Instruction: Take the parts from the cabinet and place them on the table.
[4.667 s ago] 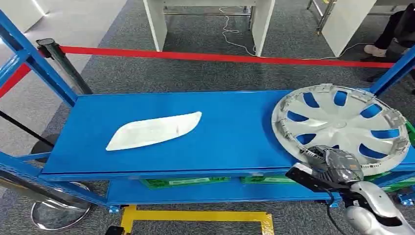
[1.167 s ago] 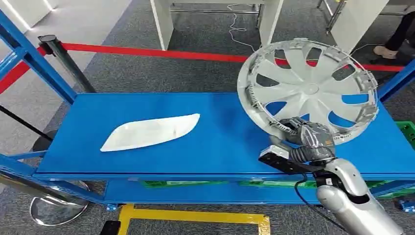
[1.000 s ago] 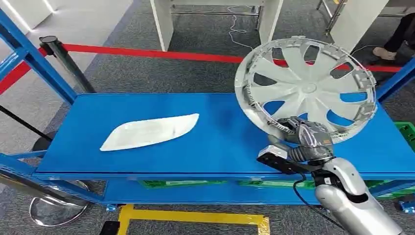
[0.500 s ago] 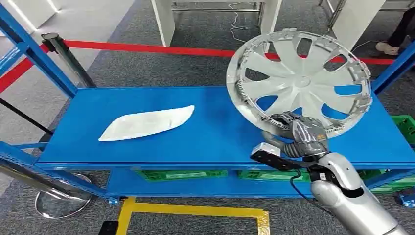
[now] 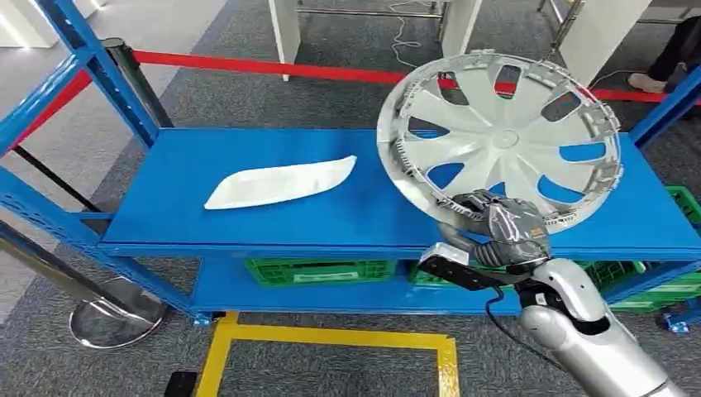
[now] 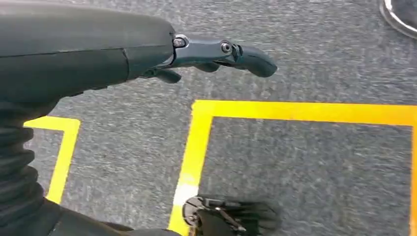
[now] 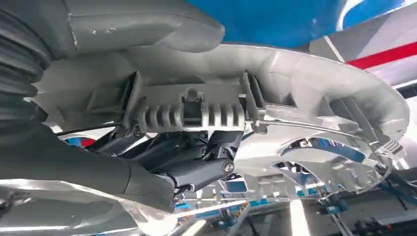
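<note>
My right hand grips the lower rim of a silver wheel cover and holds it tilted up above the right half of the blue cabinet shelf. In the right wrist view the thumb presses over the ribbed rim of the wheel cover and dark fingers curl under it. A white curved plastic part lies flat on the shelf's left half. My left hand hangs over the grey floor, fingers stretched out, holding nothing.
Blue cabinet uprights stand at left and right. Green crates sit on the lower shelf. A red barrier tape on a post runs behind. Yellow floor lines lie in front. A person's shoe shows far right.
The wheel cover has been lifted off the shelf and tilted upright in my right hand. The whole picture has shifted: the camera has moved back and the shelf looks farther away.
</note>
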